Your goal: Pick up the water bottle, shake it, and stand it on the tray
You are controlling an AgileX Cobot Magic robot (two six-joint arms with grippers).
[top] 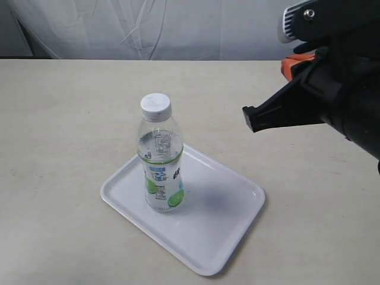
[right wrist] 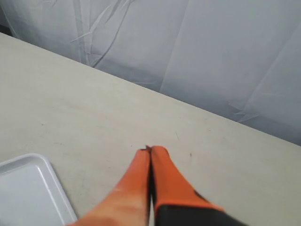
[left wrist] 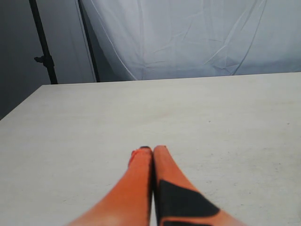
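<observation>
Clear, glossy plastic in the bottle (top: 161,148) at centre frame, topped by an opaque white plastic cap (top: 155,105) and wrapped in a shiny printed label (top: 163,181). Smooth white plastic with a soft sheen in the tray (top: 228,228) beneath. Matt, pale, faintly speckled table (top: 59,130). Creased white cloth (top: 148,27) along the top edge. Smooth matt orange with black patches on the left gripper (left wrist: 153,149) and right gripper (right wrist: 150,149). Matt black arm (top: 344,101) at upper right.
</observation>
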